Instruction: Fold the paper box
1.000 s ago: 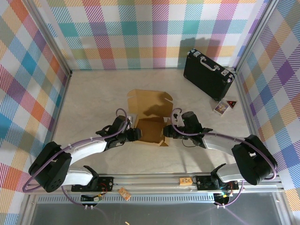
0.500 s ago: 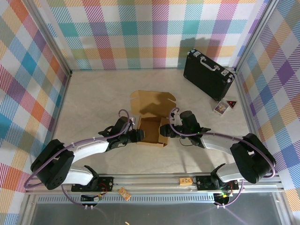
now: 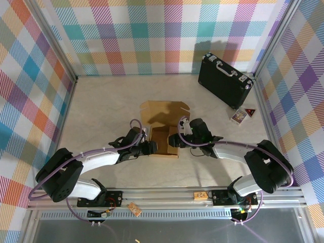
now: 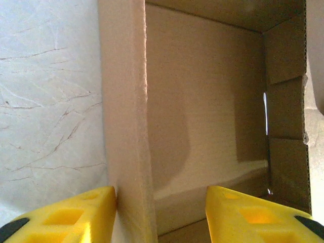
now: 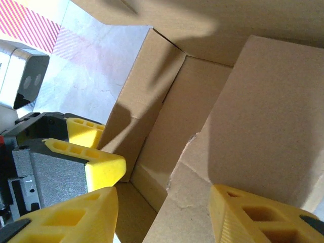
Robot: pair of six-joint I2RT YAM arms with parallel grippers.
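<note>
Paper box [image 3: 161, 132] — left claw [image 4: 159, 202] straddles its left wall, right claw [image 5: 163, 202] its right wall, both jaws apart.

Paper box [image 3: 164, 139] was plain brown, darker where shaded inside; walls [image 3: 126, 35] were plaid in pink, teal, yellow, orange and purple on white; table [image 3: 101, 101] was pale beige with thin crack-like veins; hard case [image 3: 224, 81] at 2 o'clock was black with silver trim; left arm [image 3: 96, 162] and right arm [image 3: 233, 151] were black and light grey, cables [image 3: 76, 155] purple; left gripper [image 4: 159, 202] and right gripper [image 5: 162, 202] had yellow pads; small card [image 3: 250, 112] at 3 o'clock was dark with red.
</note>
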